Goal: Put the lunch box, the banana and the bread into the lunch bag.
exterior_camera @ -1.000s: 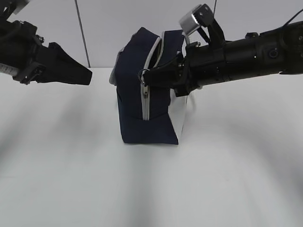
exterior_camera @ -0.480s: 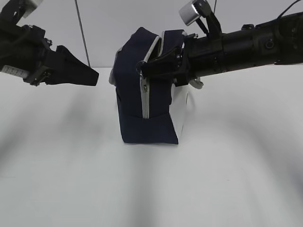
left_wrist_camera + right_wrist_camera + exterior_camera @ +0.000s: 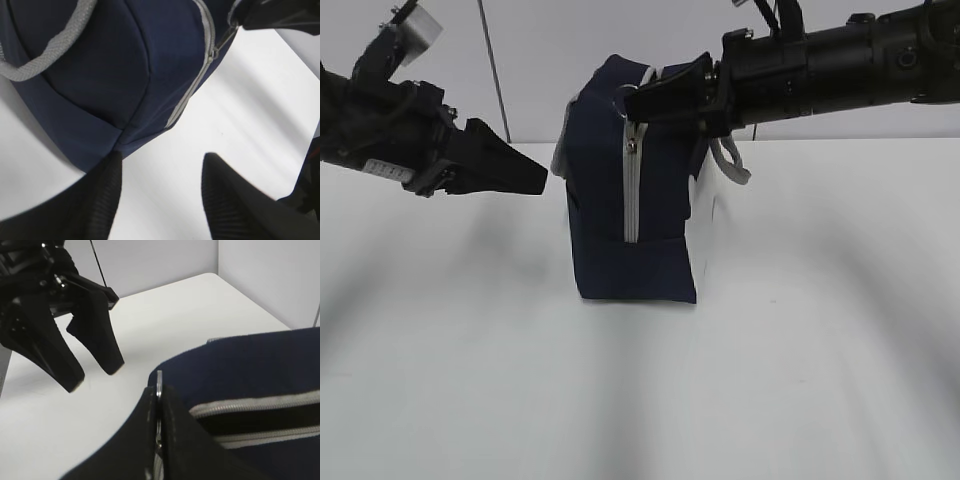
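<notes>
The lunch bag (image 3: 632, 190) is stood upright on the white tabletop (image 3: 640, 390). Its ring pull (image 3: 159, 382) at the top of the grey zipper (image 3: 629, 195) is clenched by the right end effector (image 3: 638, 104). The left end effector (image 3: 530, 178) is held released, jaws apart, just beside the bag's left face.

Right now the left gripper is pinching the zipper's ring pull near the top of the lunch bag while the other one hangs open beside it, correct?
Wrong arm: the right gripper pinches the ring pull on the lunch bag, as the right wrist view shows. The left gripper hangs open beside it.
</notes>
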